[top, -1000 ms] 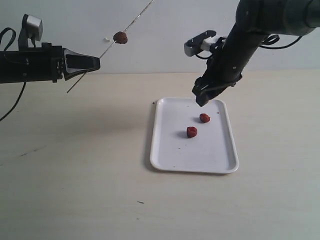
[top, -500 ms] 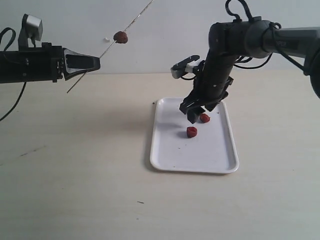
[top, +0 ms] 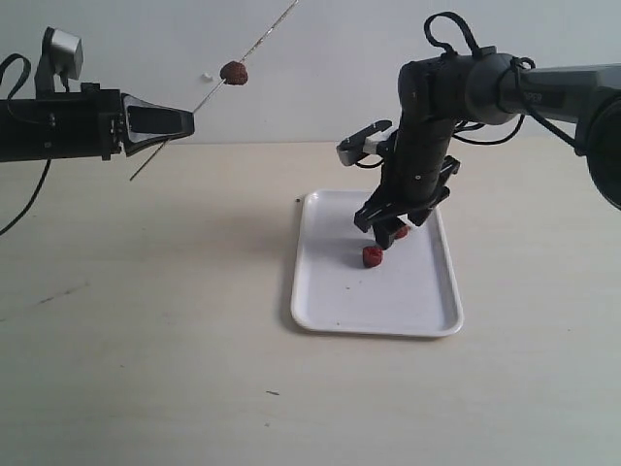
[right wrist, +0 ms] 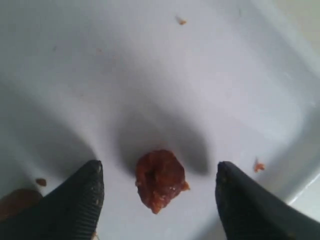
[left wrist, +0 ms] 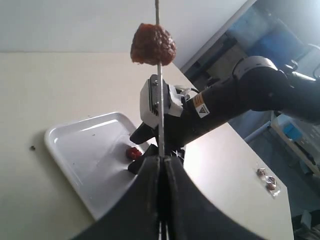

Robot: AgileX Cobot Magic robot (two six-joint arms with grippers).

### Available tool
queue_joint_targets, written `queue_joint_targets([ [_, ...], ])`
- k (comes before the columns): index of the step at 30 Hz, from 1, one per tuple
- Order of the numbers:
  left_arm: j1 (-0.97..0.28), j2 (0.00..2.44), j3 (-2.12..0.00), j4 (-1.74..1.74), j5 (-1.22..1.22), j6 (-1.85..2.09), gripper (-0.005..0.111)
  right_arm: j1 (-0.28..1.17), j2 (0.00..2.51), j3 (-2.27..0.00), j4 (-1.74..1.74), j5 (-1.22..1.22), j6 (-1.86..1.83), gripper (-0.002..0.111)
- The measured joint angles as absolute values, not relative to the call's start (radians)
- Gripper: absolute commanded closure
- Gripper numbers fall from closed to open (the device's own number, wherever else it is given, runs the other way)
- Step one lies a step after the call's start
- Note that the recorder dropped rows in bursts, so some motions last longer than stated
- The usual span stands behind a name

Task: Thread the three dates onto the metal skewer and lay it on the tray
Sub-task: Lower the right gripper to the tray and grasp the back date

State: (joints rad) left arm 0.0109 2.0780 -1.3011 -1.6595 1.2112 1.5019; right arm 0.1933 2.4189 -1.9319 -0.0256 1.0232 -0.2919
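We see two arms, both mostly black. The left arm point(top: 58, 126) is a boxy, flat-sided body with a small silver-grey camera block point(top: 62, 49) on top. A thin black cable point(top: 14, 73) loops off its far-left end. The left gripper point(top: 190, 121) has long, smooth fingers point(left wrist: 145, 200) that narrow towards their ends. The right arm point(top: 524, 87) is built of thick rounded tubes, with black cables point(top: 448, 27) curling above its joint. A white-and-grey camera housing point(top: 365, 144) sits at its wrist, and we make out a small orange-and-white label point(left wrist: 199, 102) beside it. The right gripper point(top: 391, 233) ends in matt black, rounded fingertips point(right wrist: 75, 200).
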Motion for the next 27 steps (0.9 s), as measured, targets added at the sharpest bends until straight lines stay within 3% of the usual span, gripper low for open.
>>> queue_joint_targets([
  [13,0.011,2.078,-1.301,-1.657,1.211,1.502,0.107,0.193,2.421,-1.935,-0.026,1.013,-0.288,0.062],
  [20,0.011,2.078,-1.301,-1.657,1.211,1.502,0.107,0.193,2.424,-1.935,-0.023,1.012,-0.255,0.078],
  [27,0.011,2.078,-1.301,-1.655,1.211,1.502,0.107,0.193,2.426,-1.935,-0.023,1.012,-0.218,0.079],
])
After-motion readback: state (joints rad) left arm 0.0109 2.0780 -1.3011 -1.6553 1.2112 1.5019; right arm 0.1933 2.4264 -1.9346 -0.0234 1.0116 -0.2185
